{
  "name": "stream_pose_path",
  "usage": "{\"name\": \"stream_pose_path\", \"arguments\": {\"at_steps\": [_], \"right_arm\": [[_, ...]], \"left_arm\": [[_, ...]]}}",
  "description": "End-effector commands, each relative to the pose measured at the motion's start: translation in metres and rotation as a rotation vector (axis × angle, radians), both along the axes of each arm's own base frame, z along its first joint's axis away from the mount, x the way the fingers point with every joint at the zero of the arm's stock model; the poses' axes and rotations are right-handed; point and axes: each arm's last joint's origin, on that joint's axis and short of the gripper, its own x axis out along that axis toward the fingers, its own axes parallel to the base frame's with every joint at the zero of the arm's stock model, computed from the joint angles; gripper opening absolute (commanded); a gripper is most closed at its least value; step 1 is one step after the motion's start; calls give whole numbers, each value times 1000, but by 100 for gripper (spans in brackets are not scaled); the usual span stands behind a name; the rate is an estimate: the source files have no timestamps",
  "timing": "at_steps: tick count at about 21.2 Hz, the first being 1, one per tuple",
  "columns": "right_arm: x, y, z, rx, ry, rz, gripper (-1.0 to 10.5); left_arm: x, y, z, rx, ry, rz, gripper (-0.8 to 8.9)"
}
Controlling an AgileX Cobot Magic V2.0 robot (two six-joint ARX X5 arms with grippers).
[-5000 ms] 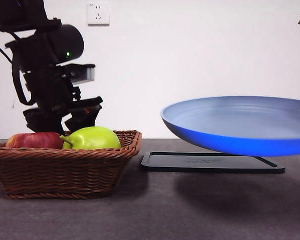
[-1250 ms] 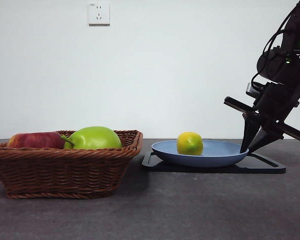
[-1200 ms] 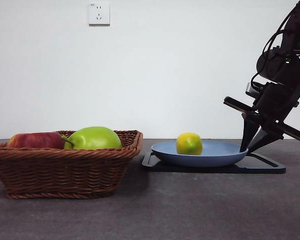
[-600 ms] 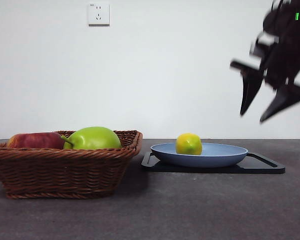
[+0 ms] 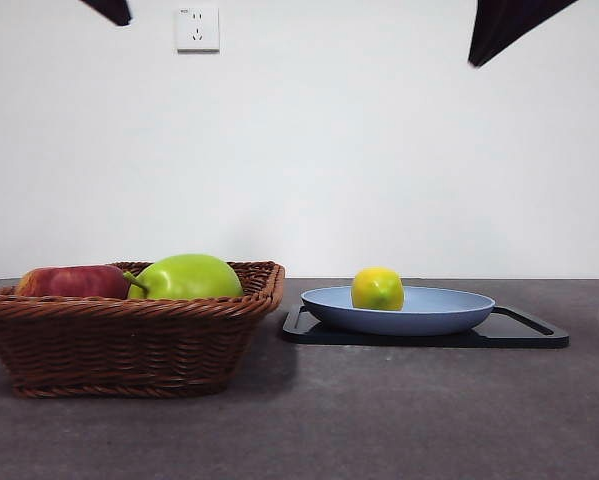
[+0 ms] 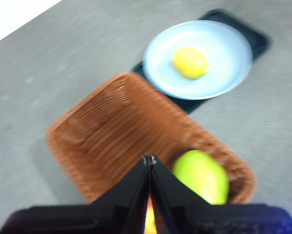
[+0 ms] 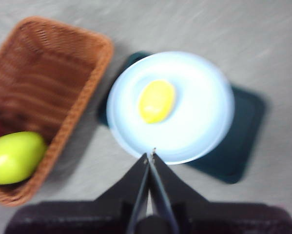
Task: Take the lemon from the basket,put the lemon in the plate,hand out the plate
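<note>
The yellow lemon lies in the blue plate, which rests on a black tray to the right of the wicker basket. The lemon and plate show from above in the right wrist view, and in the left wrist view too, lemon on plate. My right gripper is shut and empty, high above the plate. My left gripper is shut and empty, high above the basket. Both show only as black tips at the front view's top edge.
The basket holds a large green fruit and a red apple. A wall socket is on the white back wall. The tabletop is dark grey.
The right arm has let go of the plate, risen from beside it and shut its jaws. Only its tip shows at the top edge now. Plate and lemon stay on the tray.
</note>
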Motion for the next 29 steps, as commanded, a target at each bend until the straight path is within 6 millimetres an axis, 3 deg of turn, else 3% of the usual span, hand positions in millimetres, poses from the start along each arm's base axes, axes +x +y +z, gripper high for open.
{"name": "stream_pose_path", "arguments": {"at_steps": [1,4,9,13,16,29], "right_arm": [[-17,3,-1,7,-106,11,5],[-44,-4,-16,92,-260,32,5],[-88,-27,-60,221,-503,17,5],[-111,-44,-88,286,-535,-52,5],[-114,-46,-88,286,-534,-54,6],[-113,-46,-88,287,-534,-54,6]], "left_arm": [[0,9,2,-17,-37,23,6],[-13,26,-13,-85,-96,79,6],[-49,53,-57,-219,-204,142,6],[-84,72,-82,-347,-282,173,6],[-95,78,-80,-396,-311,176,8],[-94,78,-79,-398,-315,178,8]]}}
